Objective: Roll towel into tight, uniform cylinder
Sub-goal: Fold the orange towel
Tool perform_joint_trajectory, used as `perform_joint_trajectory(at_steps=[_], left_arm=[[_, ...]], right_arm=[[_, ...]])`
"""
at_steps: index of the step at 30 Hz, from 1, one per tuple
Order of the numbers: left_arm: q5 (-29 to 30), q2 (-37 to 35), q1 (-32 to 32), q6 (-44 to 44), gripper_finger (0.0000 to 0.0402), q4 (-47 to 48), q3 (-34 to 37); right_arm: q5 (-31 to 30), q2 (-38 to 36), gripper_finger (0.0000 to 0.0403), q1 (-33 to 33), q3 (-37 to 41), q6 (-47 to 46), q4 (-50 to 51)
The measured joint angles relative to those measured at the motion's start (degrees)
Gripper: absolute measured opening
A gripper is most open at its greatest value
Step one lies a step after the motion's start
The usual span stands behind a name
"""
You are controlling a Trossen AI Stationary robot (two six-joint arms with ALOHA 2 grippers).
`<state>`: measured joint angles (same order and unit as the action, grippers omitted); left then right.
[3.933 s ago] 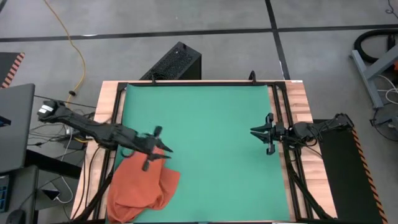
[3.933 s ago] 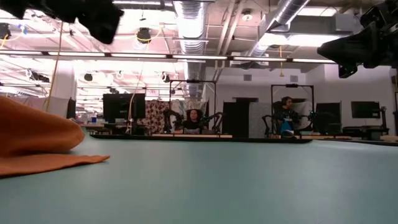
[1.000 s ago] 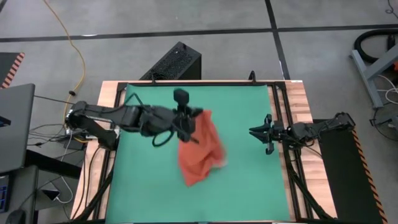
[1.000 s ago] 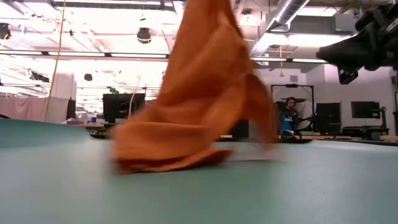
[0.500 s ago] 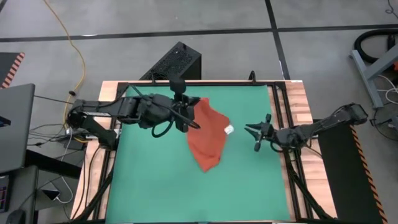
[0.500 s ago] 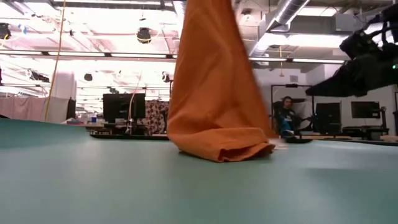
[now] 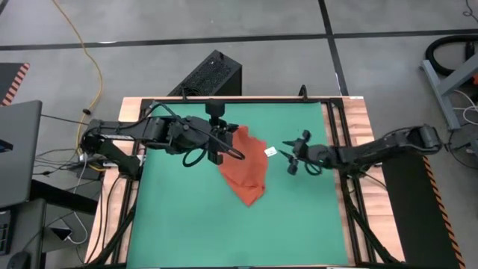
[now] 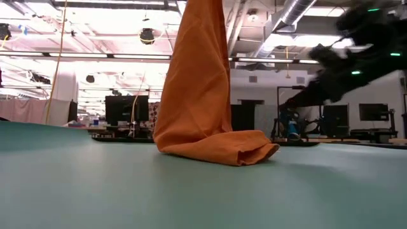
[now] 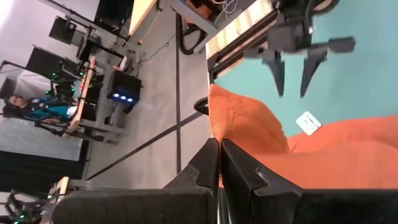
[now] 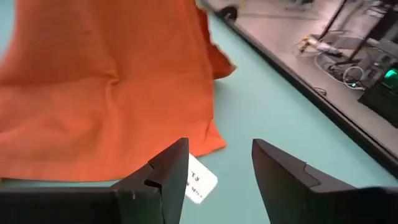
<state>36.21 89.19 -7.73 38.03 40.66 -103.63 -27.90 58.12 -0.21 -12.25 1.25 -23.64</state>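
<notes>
Even, bright overhead light fills the high view, with only soft shadows under the arms on the green mat [image 7: 299, 217]. In the low view, ceiling lamps [image 8: 147, 35] glare white across the upper left of the frame, and the right arm [image 8: 356, 51] at upper right smears with motion blur. Both wrist views look soft at the lower edge.

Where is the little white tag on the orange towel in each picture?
High view: white tag, by the towel, facing the right pincer.
Low view: not visible.
Left wrist view, on the green mat.
Right wrist view, between the open fingers.
Shared landmark: the towel's edge.
</notes>
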Motion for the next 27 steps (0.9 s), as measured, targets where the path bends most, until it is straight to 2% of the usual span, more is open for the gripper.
perform_joint_trajectory(at_steps=[4, 8, 10, 17, 24, 27], left_arm=[[0.1, 0.0, 0.0, -0.3, 0.0000, 0.3, 0.0], [0.0, 0.0, 0.0, -0.6, 0.0000, 1.3, 0.0], [0.0, 0.0, 0.0, -0.9, 0.0000, 2.0, 0.0], [0.0, 0.0, 0.0, -1.3, 0.0000, 4.8, 0.0], [0.0, 0.0, 0.0, -1.3, 0.0000, 6.4, 0.0], [0.0, 0.0, 0.0, -1.3, 0.0000, 6.5, 0.0]], right_arm=[[12.7, 7.6, 0.0199, -8.4, -8.3, 5.5, 1.4], [26.9, 15.2, 0.0192, -16.9, -16.7, 7.7, 8.6], [30.7, 19.2, 0.0192, -20.2, -20.2, 8.9, 10.7], [33.1, 33.8, 0.0193, -23.9, -29.0, 12.4, 13.8], [31.2, 44.7, 0.0194, -23.9, -35.9, 12.1, 20.7], [27.3, 48.0, 0.0183, -23.3, -37.6, 10.4, 23.4]])
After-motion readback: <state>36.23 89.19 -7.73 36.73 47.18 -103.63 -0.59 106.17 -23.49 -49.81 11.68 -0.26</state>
